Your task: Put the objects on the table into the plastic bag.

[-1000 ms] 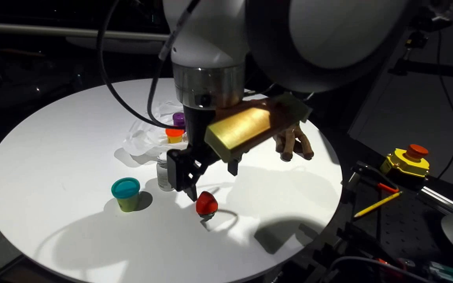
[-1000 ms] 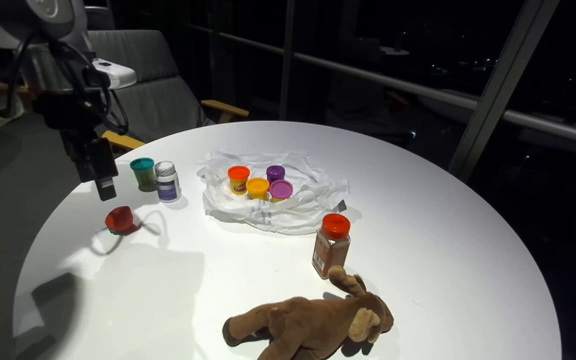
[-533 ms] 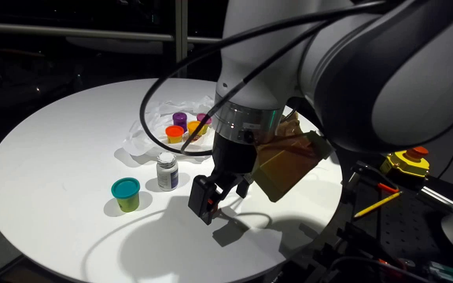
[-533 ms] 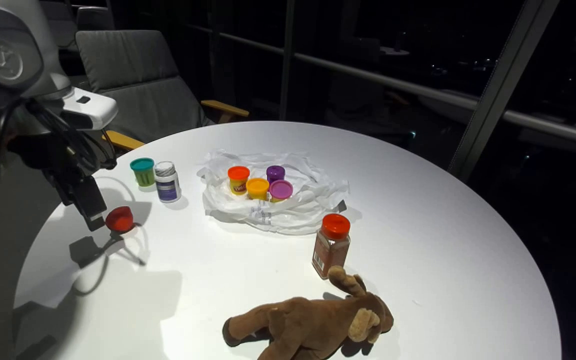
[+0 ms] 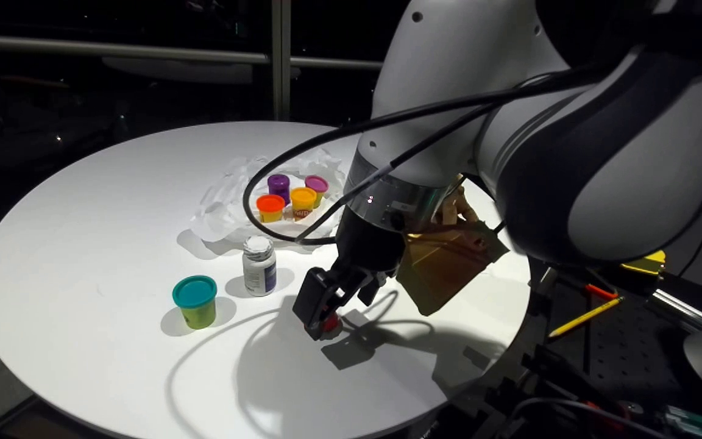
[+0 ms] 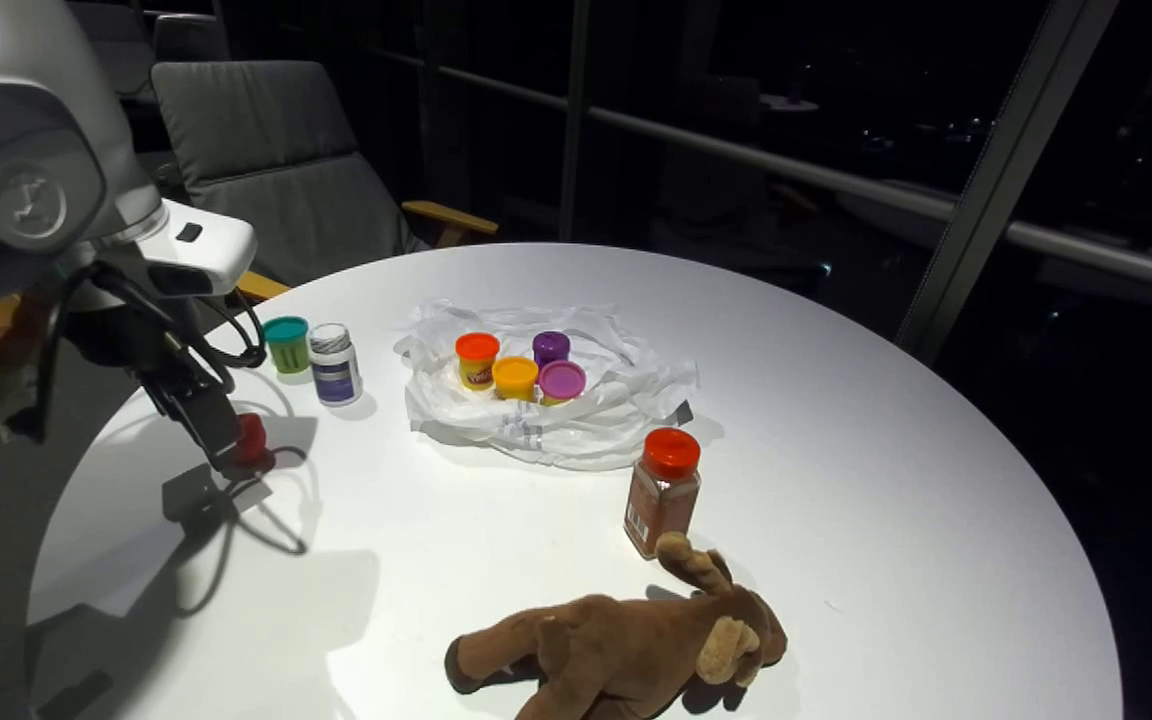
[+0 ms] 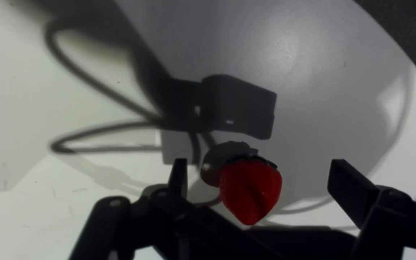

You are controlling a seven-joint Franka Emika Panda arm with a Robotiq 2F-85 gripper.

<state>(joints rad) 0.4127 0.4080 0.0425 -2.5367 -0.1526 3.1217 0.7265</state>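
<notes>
Round white tabletop (image 6: 886,500); black two-jawed hand (image 7: 260,175) over it, jaws apart.
Red strawberry-shaped piece (image 7: 250,193) lies on the tabletop, between the jaws in the wrist view, spaced from both. Four small lidded plastic tubs (image 6: 477,372) stand on the wrinkled whitish plastic bag (image 6: 586,432).

In an exterior view, four tubs (image 6: 516,377) grouped on the plastic bag (image 6: 591,437), bag on the bench (image 6: 886,520). Canister (image 6: 335,368) left of bag; cup (image 6: 288,346) just left of and slightly behind canister. Strawberry (image 6: 252,438) on bench, in front of both, a bit further left. Bottle (image 6: 662,495) in front of bag, near right end; plush toy (image 6: 626,640) just in front of bottle. Chair (image 6: 256,150) behind bench, left side. In wrist view, strawberry sits between the fingers (image 7: 350,193), gap either side.
</notes>
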